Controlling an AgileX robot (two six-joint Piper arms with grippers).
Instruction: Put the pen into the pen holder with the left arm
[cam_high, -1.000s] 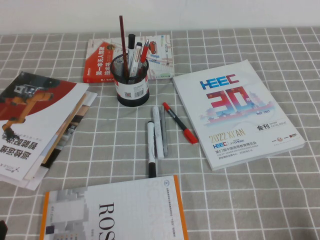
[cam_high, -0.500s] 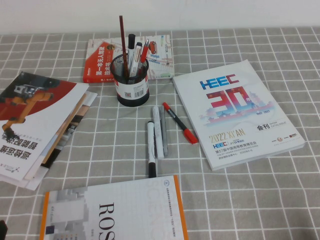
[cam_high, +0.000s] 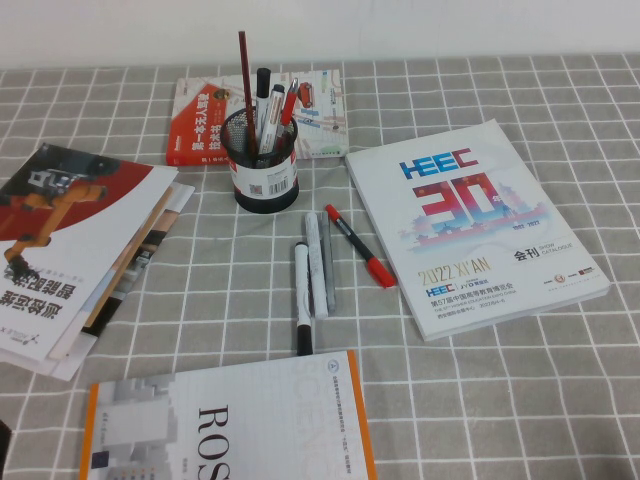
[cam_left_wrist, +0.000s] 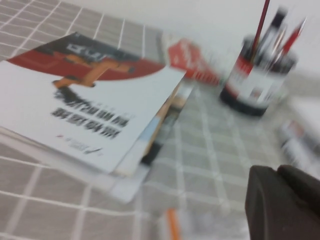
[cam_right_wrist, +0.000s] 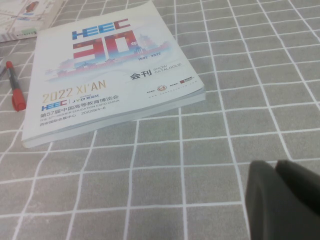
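The pen (cam_high: 302, 298), white-barrelled with a black cap, lies on the checked cloth in front of the pen holder (cam_high: 262, 160), a black mesh cup that has several pens standing in it. Neither gripper shows in the high view. In the left wrist view my left gripper (cam_left_wrist: 278, 172) is shut and empty, low over the cloth near the magazine stack, and the pen holder (cam_left_wrist: 255, 80) stands some way beyond it. My right gripper (cam_right_wrist: 276, 167) is shut on nothing above bare cloth, on the near side of the HEEC catalogue.
A white-and-grey marker (cam_high: 316, 263) and a red pen (cam_high: 358, 245) lie beside the pen. The HEEC catalogue (cam_high: 475, 225) lies to the right, stacked magazines (cam_high: 80, 250) to the left, an orange-edged book (cam_high: 230, 420) at the front and a red book (cam_high: 205, 120) behind the holder.
Nothing on the table has moved. A dark sliver at the lower left corner of the high view has shifted slightly.
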